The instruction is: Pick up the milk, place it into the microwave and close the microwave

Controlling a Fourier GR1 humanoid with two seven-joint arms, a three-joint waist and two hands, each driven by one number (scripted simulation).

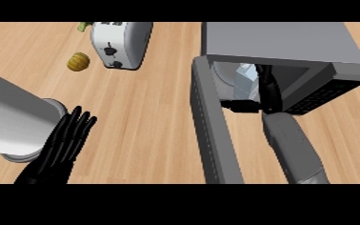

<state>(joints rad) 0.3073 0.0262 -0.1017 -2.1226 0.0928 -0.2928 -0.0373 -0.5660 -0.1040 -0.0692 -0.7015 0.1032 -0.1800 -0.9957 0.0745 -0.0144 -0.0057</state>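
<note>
The milk (244, 76), a pale blue-white carton, stands inside the open microwave (281, 40) at the left of its cavity. My right hand (269, 93) reaches into the cavity just right of the carton. Its fingers lie straight and its thumb (240, 106) sticks out to the left below the carton; whether they touch the carton is hidden. The microwave door (211, 128) is swung wide open toward me, left of my right forearm. My left hand (67, 140) rests open at the lower left, fingers up, far from the microwave.
A silver toaster (121, 43) stands at the back left. Beside it lie a yellow-brown round food item (79, 62) and a small green thing (83, 26) at the top edge. Wooden counter (147, 119) lies between my left hand and the door.
</note>
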